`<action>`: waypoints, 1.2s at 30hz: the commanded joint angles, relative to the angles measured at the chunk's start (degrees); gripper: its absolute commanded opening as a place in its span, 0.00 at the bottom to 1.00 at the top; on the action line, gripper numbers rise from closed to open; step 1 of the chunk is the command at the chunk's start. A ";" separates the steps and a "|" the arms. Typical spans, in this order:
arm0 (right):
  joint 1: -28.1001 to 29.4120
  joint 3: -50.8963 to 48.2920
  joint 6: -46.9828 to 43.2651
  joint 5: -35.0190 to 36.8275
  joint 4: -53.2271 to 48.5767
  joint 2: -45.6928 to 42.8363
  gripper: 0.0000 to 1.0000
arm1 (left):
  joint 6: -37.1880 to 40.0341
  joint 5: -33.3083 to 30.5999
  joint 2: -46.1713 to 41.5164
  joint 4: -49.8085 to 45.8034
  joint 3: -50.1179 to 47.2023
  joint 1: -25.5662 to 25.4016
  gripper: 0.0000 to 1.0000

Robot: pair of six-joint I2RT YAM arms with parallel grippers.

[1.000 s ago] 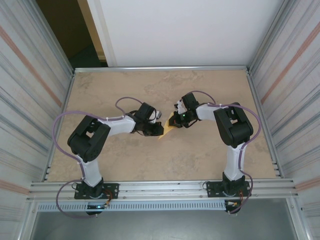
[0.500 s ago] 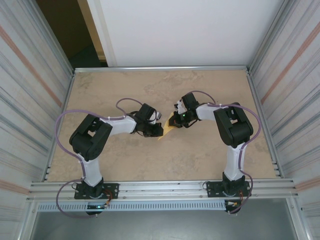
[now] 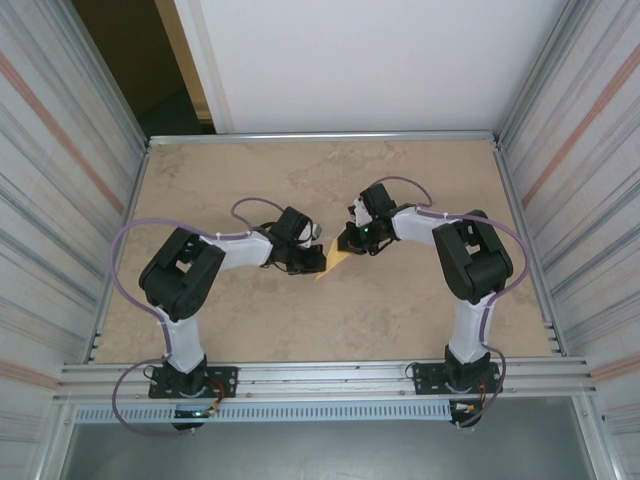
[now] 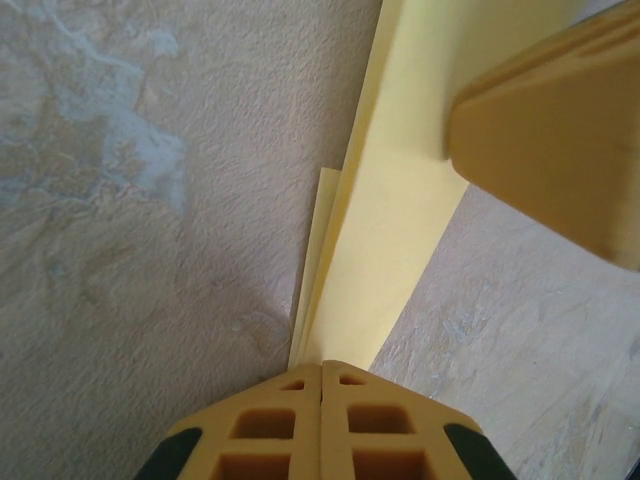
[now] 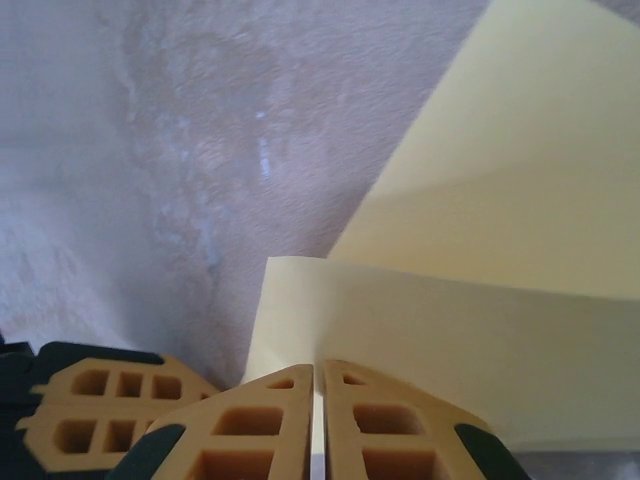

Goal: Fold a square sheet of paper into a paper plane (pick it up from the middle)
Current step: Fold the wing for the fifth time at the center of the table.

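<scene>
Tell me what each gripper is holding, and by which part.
Only the left is shut on the folded yellow paper: the left gripper pinches its edge, and the right gripper, slightly open, is closing over the paper close by.

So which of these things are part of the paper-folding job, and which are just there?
Part of the job: yellow paper, left hand, right hand, the left one pinching it.
Just there: table, metal rail along its near edge.

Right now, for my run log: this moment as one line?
left gripper: shut on paper | right gripper: slightly open, closing over paper | paper: folded layers, held by left gripper | fold: unfinished
</scene>
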 commanded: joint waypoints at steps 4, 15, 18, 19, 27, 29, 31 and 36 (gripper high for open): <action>4.03 -1.64 2.45 0.77 -0.05 -1.13 0.07 | -0.49 -0.99 1.76 -2.63 -1.13 0.38 0.02; 2.67 -2.59 4.96 2.36 0.97 4.33 0.04 | -0.91 -0.37 -0.86 -1.26 -1.53 0.83 0.02; 1.98 -3.81 4.97 2.80 1.26 5.23 0.03 | -1.19 0.61 -3.86 1.45 -1.85 0.85 0.04; 1.89 -4.13 5.04 3.00 1.34 5.43 0.03 | -1.35 0.73 -4.83 2.71 -2.33 0.81 0.05; 1.26 -4.39 5.64 3.09 0.93 7.36 0.02 | -3.00 1.89 -6.31 6.51 -5.08 -0.51 0.07; 1.25 -4.05 5.75 3.25 0.17 7.65 0.02 | -3.33 2.62 -5.49 6.30 -5.07 -0.63 0.07; 1.25 -3.51 5.84 3.70 -0.94 7.97 0.02 | -3.29 2.59 -4.96 5.73 -4.92 -0.85 0.07; 1.16 -2.53 6.53 4.73 -3.18 9.05 0.01 | -2.98 2.63 -3.56 5.41 -4.64 -1.00 0.07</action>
